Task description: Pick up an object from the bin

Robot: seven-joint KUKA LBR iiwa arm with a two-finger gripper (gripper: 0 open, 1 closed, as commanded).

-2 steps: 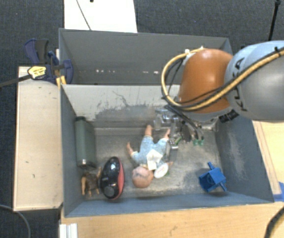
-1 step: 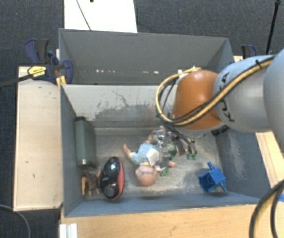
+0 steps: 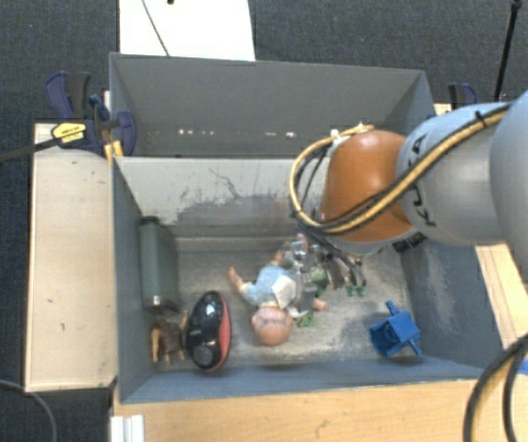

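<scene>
My gripper [image 3: 311, 267] hangs low in the middle of the bin, just under the orange cover of the wrist. Right beside it, to the left and front, lies a small baby doll [image 3: 265, 304] in a pale blue outfit, its head toward the front wall. A small green thing [image 3: 356, 288] lies close on the gripper's right. The metal fingers stand next to the doll's body; whether they touch it I cannot tell.
A blue plastic block [image 3: 394, 333] sits at the front right. A black and red computer mouse [image 3: 207, 329] and a small brown toy [image 3: 163, 337] lie at the front left. A dark green cylinder [image 3: 158, 262] rests along the left wall.
</scene>
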